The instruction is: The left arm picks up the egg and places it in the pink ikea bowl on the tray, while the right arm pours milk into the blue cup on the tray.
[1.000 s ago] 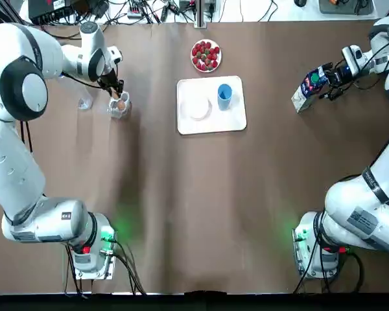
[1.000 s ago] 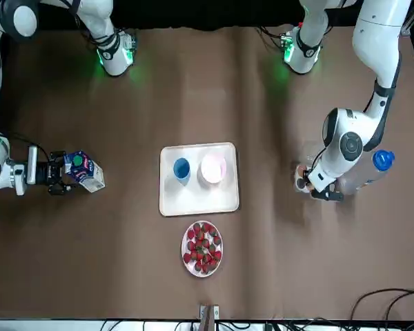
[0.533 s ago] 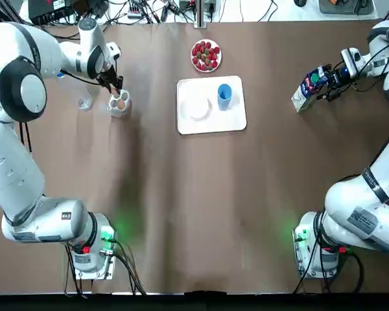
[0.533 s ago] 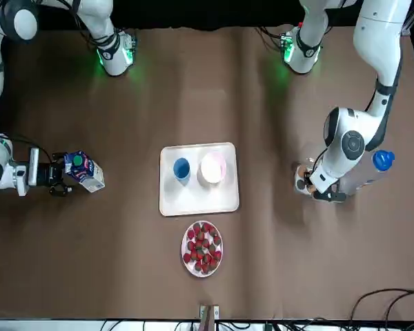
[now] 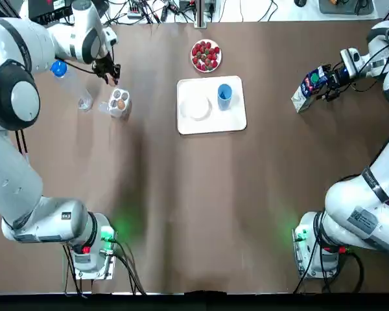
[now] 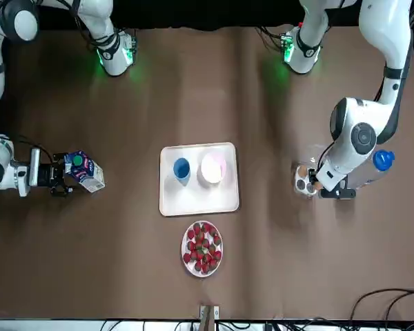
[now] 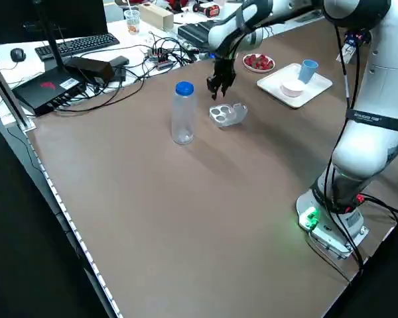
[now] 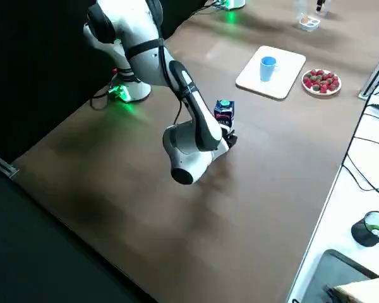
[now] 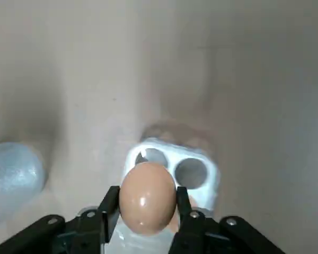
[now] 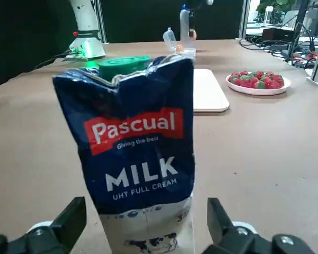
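Seeing a bottle (image 5: 70, 83) left of the egg holder (image 5: 118, 102), I have the left gripper (image 5: 110, 72) clamped on the egg (image 9: 147, 197) above it; right gripper (image 5: 330, 81) spread, flanking the milk carton (image 5: 308, 87).

Brown egg (image 9: 147, 197), navy milk carton (image 10: 143, 159) (green cap (image 10: 124, 64)), blue cup (image 5: 224, 94), white tray (image 5: 211, 123).

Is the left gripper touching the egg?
Touching. The left wrist view shows the left gripper clamping the egg, with a finger pressed against each side.

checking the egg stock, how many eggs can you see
2. One egg is gripped in the left claw; a second egg sits in the carton. Others could be hidden.
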Controlling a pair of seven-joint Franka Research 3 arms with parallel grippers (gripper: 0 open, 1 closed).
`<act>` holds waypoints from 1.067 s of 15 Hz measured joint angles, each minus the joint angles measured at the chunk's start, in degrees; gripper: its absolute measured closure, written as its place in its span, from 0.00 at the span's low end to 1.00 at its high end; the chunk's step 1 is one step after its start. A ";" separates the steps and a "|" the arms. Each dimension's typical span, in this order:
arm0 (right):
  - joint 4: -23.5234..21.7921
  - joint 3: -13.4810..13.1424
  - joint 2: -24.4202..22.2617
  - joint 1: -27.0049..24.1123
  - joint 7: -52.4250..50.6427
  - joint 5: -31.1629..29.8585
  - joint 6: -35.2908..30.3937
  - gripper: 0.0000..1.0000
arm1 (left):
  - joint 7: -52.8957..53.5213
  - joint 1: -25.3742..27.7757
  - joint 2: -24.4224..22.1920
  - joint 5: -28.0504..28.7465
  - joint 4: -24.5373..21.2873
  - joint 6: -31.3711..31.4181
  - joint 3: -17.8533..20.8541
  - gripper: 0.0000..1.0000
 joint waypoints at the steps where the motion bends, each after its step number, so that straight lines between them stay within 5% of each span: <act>1: 0.00 0.08 0.10 0.05 -0.07 0.00 0.00 0.00 | -0.47 -0.01 -0.85 -3.21 2.90 -4.15 -1.70 0.52; 5: 0.00 0.17 0.14 0.09 -0.12 0.02 0.00 0.00 | -7.75 -0.23 -1.34 -6.44 10.03 -11.42 -6.58 0.52; 10: 0.00 0.30 0.17 0.58 -0.38 0.04 -0.01 0.00 | -21.96 -2.05 -0.95 -6.50 11.17 -12.11 -14.65 0.52; 16: 0.00 0.40 0.27 1.27 -0.89 0.05 -0.01 0.00 | -35.40 -11.44 2.34 -8.26 13.82 -11.95 -15.97 0.52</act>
